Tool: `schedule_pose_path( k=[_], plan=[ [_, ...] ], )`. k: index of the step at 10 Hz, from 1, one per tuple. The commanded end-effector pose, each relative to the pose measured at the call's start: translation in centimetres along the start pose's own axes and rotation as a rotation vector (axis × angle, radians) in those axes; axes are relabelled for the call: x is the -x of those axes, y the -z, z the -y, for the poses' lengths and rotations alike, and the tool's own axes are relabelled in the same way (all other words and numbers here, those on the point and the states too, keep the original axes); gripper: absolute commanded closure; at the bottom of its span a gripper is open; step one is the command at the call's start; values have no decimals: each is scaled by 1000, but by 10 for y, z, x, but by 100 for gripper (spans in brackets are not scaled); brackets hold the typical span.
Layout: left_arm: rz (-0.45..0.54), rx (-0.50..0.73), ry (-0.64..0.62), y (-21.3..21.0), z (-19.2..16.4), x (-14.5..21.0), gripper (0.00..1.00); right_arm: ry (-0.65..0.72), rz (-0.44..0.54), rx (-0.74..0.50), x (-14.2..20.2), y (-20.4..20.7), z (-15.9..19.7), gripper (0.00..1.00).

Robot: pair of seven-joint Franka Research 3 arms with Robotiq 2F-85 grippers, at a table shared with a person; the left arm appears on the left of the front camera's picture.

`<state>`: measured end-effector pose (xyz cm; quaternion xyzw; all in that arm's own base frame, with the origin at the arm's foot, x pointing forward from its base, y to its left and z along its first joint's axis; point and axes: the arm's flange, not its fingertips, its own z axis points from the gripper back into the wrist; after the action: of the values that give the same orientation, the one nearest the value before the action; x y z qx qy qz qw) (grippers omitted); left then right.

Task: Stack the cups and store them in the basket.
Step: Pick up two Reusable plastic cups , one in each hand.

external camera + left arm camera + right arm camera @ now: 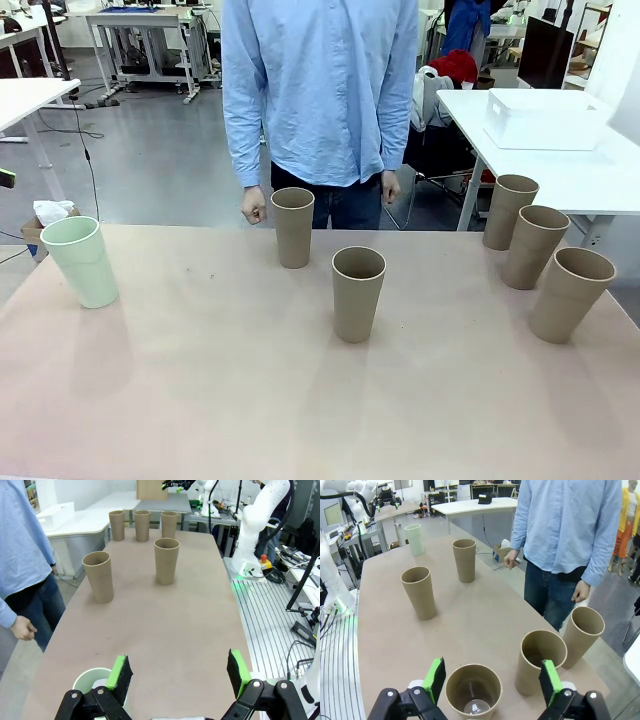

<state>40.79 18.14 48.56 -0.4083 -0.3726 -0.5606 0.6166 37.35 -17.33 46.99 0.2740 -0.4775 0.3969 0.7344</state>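
Note:
Several tan cups stand upright on the table: one at the far middle (293, 227), one at the centre (358, 293), and three in a row at the right (534, 246). The mint green cup (80, 262) stands at the left. My left gripper (179, 672) is open above the table, its left pad over the mint cup's (92, 680) rim. My right gripper (492, 679) is open, and the nearest tan cup (472, 687) stands below and between its fingers, untouched. The white basket (545, 118) sits on a separate white table at the far right.
A person in a light blue shirt (320, 90) stands at the table's far edge, hands hanging at the sides. The pink-brown tabletop (200, 380) is bare toward its near side. A gap separates this table from the white table (590, 180) bearing the basket.

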Motion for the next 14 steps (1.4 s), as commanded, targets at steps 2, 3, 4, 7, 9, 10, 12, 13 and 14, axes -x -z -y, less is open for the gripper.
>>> schedule_pose_path(
  k=[2,3,4,7,9,10,12,13,14],
  plan=[
    [7,2,13,-1,1,-1,0,-8,8,1,-3,-1,1,0],
    [7,2,13,-1,1,-1,0,-8,8,1,-3,-1,1,0],
    [7,2,13,-1,1,-1,0,-8,8,1,-3,-1,1,0],
    [7,2,13,-1,1,-1,0,-8,8,1,-3,-1,1,0],
    [7,2,13,-1,1,-1,0,-8,8,1,-3,-1,1,0],
    [7,2,13,-1,1,-1,0,-8,8,1,-3,-1,1,0],
    [7,2,13,-1,1,-1,0,-8,8,1,-3,-1,1,0],
    [7,2,13,-1,1,-1,0,-8,8,1,-3,-1,1,0],
    [7,2,13,-1,1,-1,0,-8,8,1,-3,-1,1,0]
  ],
)
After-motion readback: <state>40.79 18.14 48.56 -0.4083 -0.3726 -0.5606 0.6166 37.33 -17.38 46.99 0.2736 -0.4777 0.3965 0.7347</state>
